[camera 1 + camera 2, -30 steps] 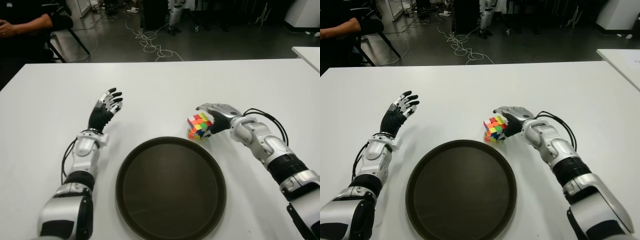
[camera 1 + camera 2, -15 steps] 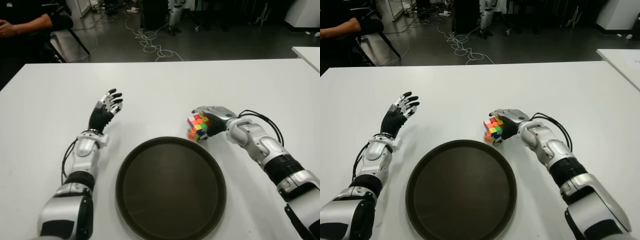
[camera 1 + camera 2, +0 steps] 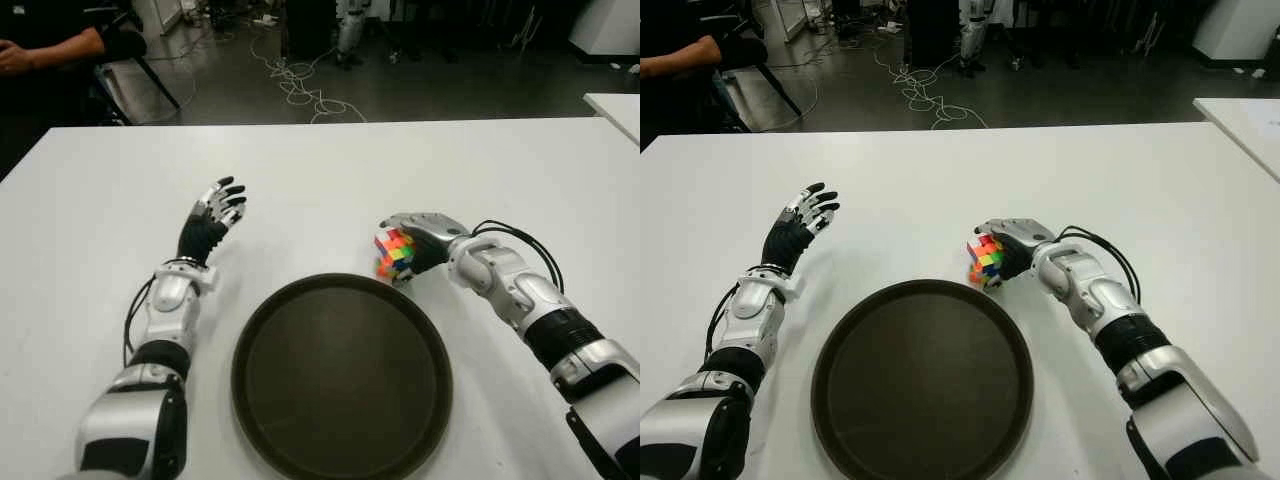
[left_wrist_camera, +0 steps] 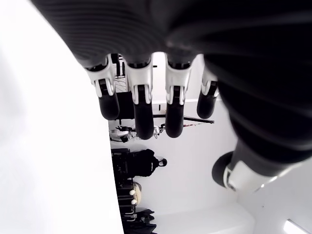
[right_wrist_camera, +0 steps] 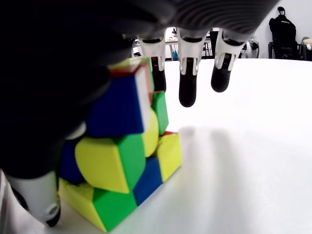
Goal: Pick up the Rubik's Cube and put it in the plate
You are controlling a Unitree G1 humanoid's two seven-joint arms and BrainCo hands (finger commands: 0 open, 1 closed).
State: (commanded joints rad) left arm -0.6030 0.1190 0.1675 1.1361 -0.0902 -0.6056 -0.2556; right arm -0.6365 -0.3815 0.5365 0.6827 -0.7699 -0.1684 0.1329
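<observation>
Centrally, the Rubik's Cube (image 3: pixel 396 254) stands on the white table (image 3: pixel 330 170), just beyond the rim of the plate (image 3: pixel 341 375) at about its 1 o'clock, tilted and twisted so that its layers sit out of line. The right hand (image 3: pixel 420 238) arches over the cube from the 3 o'clock side. In the right wrist view the thumb (image 5: pixel 36 195) stands beside the cube (image 5: pixel 122 156), while three fingertips (image 5: pixel 187 92) hang past its far edge with air beneath them, so the fingers are extended past the cube without grasping it yet; whether the remaining finger touches it cannot be told. The cube's lower corner meets the tabletop (image 5: pixel 253 161). The plate, a dark round tray, lies at 6 o'clock of the table, between the two forearms. The left hand (image 3: pixel 212 218) shows at the plate's 10 o'clock, well apart from the cube, its fingers (image 4: pixel 141 105) extended, slightly parted and holding nothing. Beyond the table's 11 o'clock corner a person's arm (image 3: pixel 50 48) is visible, with cables (image 3: pixel 300 85) on the floor at 12 o'clock.
</observation>
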